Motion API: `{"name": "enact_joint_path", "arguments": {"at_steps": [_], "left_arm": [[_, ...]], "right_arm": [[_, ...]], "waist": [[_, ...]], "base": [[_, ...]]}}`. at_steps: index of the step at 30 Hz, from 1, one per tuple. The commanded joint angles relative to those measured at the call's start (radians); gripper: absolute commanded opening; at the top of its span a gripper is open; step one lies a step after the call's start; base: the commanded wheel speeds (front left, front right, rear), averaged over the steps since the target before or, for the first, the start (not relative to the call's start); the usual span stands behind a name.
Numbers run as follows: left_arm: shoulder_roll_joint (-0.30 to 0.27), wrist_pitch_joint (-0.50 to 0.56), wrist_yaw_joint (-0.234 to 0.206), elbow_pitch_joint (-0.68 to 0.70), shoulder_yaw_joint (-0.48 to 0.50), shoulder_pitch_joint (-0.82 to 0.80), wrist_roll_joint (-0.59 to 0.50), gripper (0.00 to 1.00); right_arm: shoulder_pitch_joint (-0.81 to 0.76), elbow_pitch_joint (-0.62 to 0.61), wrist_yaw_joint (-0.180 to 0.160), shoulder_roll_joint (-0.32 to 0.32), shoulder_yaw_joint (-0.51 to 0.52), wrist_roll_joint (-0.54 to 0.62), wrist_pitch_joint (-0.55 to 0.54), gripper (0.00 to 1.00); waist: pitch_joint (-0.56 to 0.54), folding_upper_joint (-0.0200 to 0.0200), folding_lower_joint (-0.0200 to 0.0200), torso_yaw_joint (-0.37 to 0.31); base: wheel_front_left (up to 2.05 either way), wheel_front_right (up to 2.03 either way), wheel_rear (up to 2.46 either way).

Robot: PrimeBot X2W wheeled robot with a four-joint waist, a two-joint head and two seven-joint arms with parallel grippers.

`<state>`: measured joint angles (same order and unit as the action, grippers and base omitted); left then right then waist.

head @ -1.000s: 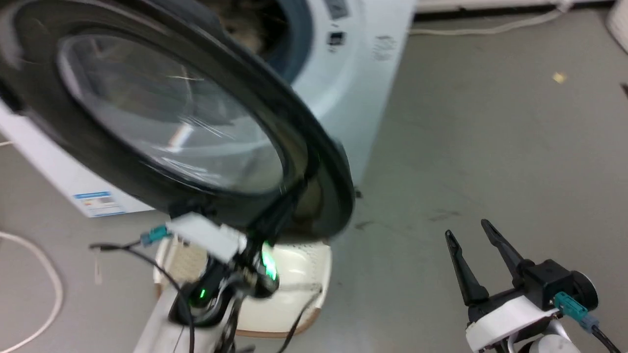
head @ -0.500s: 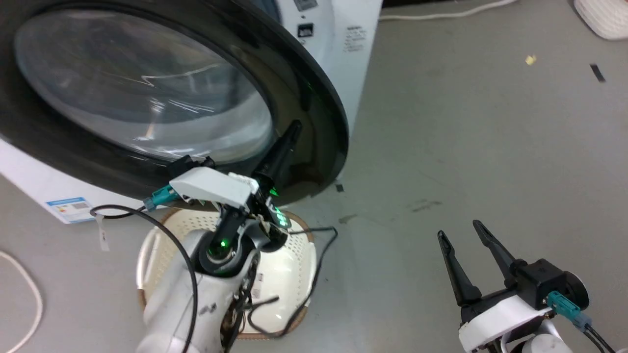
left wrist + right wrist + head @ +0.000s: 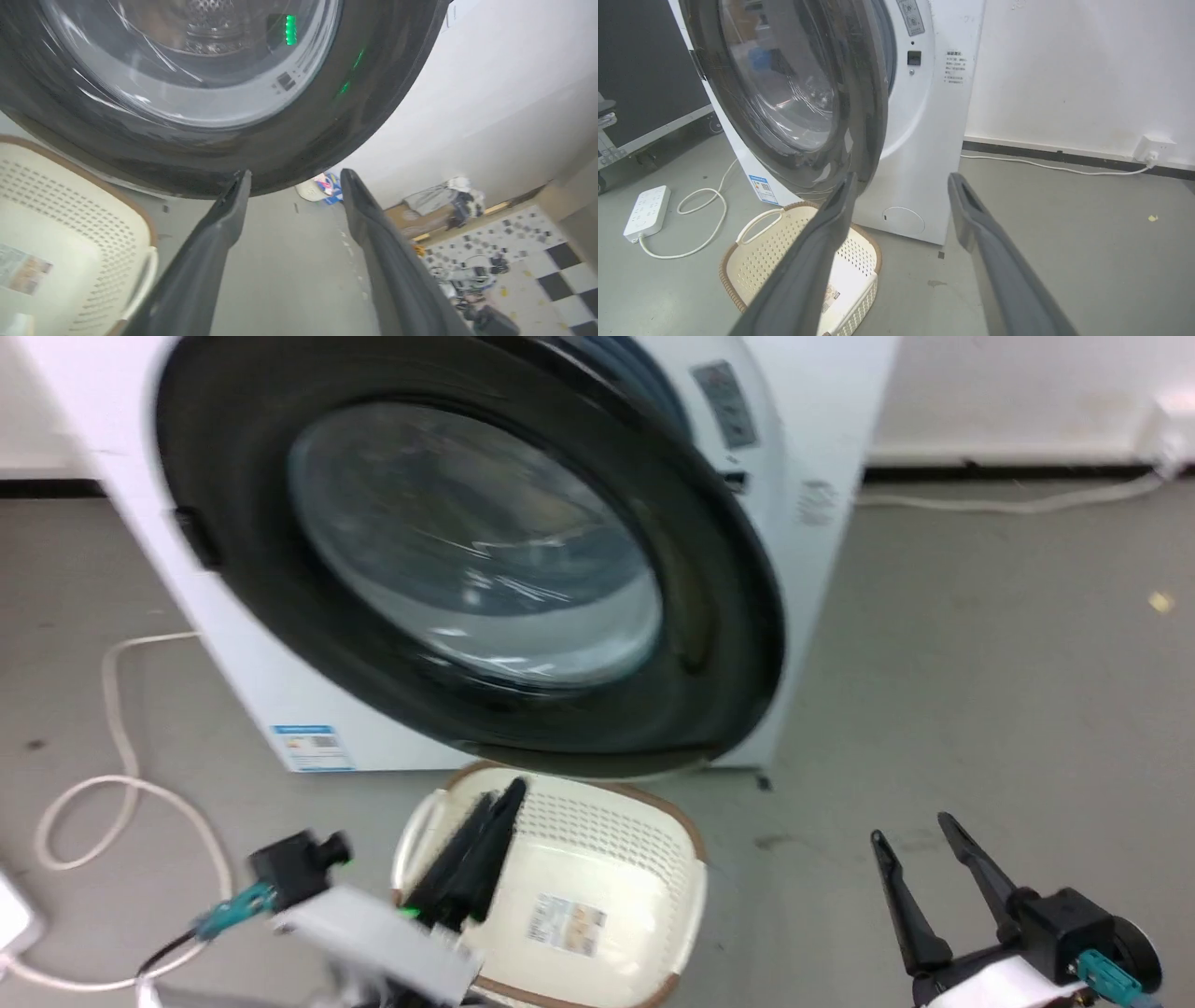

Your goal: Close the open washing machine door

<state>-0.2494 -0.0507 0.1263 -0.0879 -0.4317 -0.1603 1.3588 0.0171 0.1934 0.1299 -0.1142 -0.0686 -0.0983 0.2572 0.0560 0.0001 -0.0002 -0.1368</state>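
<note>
The washing machine door (image 3: 467,551), with its wide black rim and bulging glass, stands ajar, angled a little off the white washing machine (image 3: 803,551). From the right wrist I see the washing machine door (image 3: 784,93) nearly edge-on, a gap between it and the washing machine (image 3: 924,140). My left gripper (image 3: 504,793) is blurred, below the door's lower rim and above the basket, apart from the door. Its wrist view shows the left gripper (image 3: 295,173) open just under the washing machine door (image 3: 303,140). My right gripper (image 3: 912,831) stands open and empty over the floor at the lower right, as does the right gripper (image 3: 902,177) in its own view.
A cream laundry basket (image 3: 597,859) sits on the floor under the door, and the same basket (image 3: 784,242) appears from the right wrist. A white cable (image 3: 121,784) loops at the left, leading to a power strip (image 3: 647,212). A wall socket (image 3: 1153,147) and cord run along the back wall.
The head camera has shifted. My left gripper, earlier against the door's lower rim, has moved away from it over the basket. The door stands closer to the machine front.
</note>
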Motion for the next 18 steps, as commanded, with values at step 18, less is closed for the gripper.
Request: {"name": "enact_joint_path", "arguments": {"at_steps": [18], "left_arm": [[0.018,-0.211,-0.179,0.072,0.188,0.198,-1.107,1.00]], "right_arm": [[-0.060,-0.038,0.001,0.020,-0.008,0.006,0.005,1.00]], "waist": [[-0.091,-0.0001,0.0002,0.178]], "base": [[0.00,0.00,0.00]]}}
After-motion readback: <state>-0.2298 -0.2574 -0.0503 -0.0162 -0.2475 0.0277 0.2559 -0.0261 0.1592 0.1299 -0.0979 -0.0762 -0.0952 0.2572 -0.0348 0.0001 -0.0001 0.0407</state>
